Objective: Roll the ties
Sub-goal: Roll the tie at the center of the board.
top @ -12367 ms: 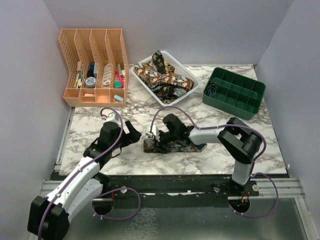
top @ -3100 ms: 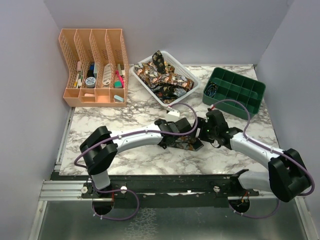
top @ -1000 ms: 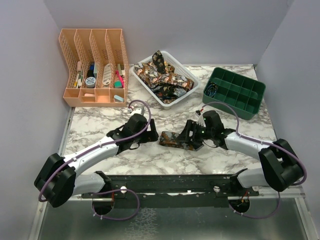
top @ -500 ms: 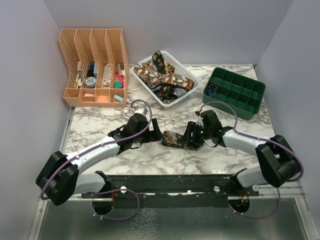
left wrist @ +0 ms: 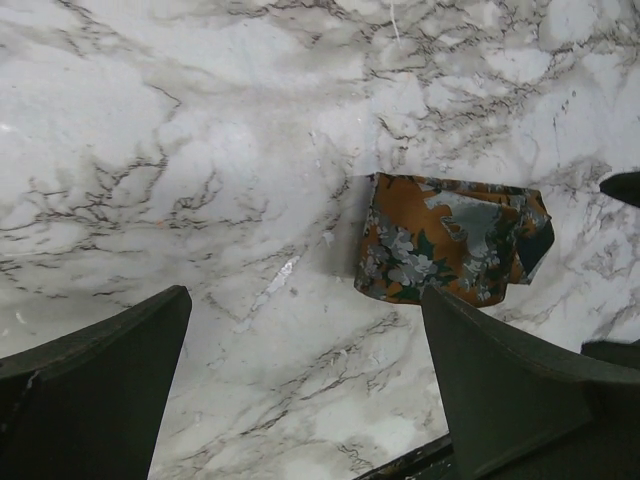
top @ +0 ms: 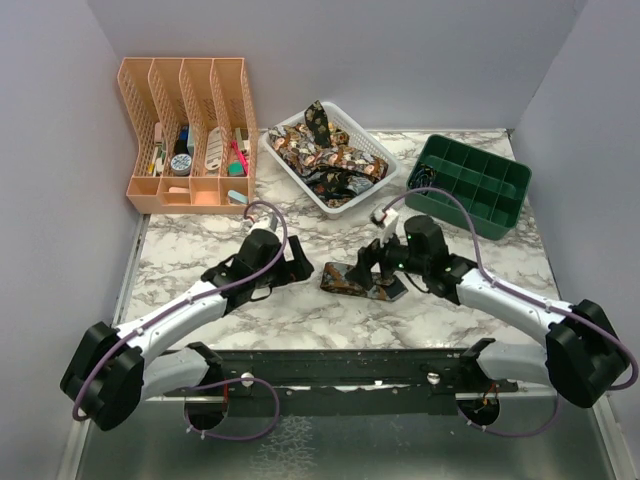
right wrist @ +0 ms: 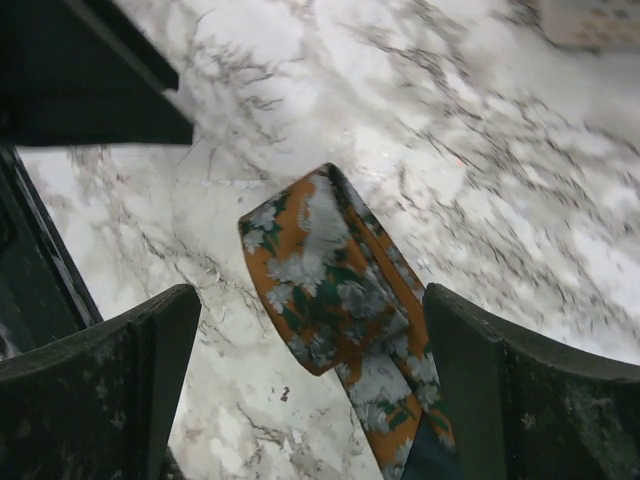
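Note:
A folded tie (top: 352, 280), orange with grey-white flowers, lies flat on the marble table (top: 190, 255) near the front middle. It shows in the left wrist view (left wrist: 440, 240) and the right wrist view (right wrist: 335, 290). My right gripper (top: 372, 268) hovers over the tie's right part, open, fingers (right wrist: 90, 390) either side of it, holding nothing. My left gripper (top: 298, 264) is open and empty just left of the tie, its fingers (left wrist: 520, 390) apart over bare marble. More ties (top: 320, 150) are heaped in the white basket (top: 381, 181).
An orange file organiser (top: 185, 130) with small items stands at the back left. A green compartment tray (top: 470, 185) sits at the back right, with thin black cords (top: 422, 178) in one cell. Grey walls close in left, back and right.
My right gripper has lifted and drawn slightly right off the tie, which stays on the table. My left gripper has moved a little to the right.

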Available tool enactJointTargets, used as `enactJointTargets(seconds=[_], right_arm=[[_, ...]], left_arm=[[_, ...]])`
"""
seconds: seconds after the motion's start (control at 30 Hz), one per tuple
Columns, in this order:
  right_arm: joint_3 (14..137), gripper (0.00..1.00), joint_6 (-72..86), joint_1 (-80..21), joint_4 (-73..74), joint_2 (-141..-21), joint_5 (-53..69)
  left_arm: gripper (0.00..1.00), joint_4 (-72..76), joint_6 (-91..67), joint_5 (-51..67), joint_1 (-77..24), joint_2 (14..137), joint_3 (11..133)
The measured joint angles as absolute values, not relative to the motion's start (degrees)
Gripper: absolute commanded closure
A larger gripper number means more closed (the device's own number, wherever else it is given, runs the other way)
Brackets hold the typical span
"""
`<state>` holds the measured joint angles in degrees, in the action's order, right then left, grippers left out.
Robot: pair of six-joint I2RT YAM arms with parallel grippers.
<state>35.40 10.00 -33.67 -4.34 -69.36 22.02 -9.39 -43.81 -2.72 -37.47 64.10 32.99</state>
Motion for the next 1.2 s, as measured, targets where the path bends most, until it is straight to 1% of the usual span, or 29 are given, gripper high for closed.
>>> enactJointTargets(seconds=[0.17,0.33,0.47,0.7,0.77,0.87,1.0,1.2], right_arm=[[35.68,0.0,-5.43,-41.08,-6.39,-71.96,21.47],[39.46,0.0,-17.32,-43.22,-3.2,-79.09,20.01],[43.59,0.0,-23.18,-43.24,-0.19,-83.9,19.0],[45.04,0.01,-27.55,-43.48,2.0,-89.1,18.65],[45.06,0.03,-28.08,-43.59,2.68,-90.41,18.57],[45.21,0.12,-28.4,-43.88,2.76,-92.23,18.5],[46.02,0.27,-28.47,-44.34,2.04,-93.67,18.57],[48.14,0.38,-28.36,-46.33,0.34,-96.51,19.22]], left_arm=[[0.01,-9.61,-43.83,-2.72,-33.69,60.1,30.74],[0.01,-10.02,-43.53,-1.89,-30.89,57.93,28.75],[0.01,-10.72,-43.11,-0.54,-30.04,57.28,28.32],[0.01,-12.12,-41.82,0.67,-29.21,56.88,28.32],[0.01,-12.25,-41.6,0.75,-29.1,56.84,28.32],[0.01,-12.51,-41.23,0.93,-28.86,56.75,28.32],[0.01,-12.58,-41.06,1.15,-28.67,56.75,28.32],[0.01,-12.64,-41.06,1.15,-28.45,56.66,28.03]])
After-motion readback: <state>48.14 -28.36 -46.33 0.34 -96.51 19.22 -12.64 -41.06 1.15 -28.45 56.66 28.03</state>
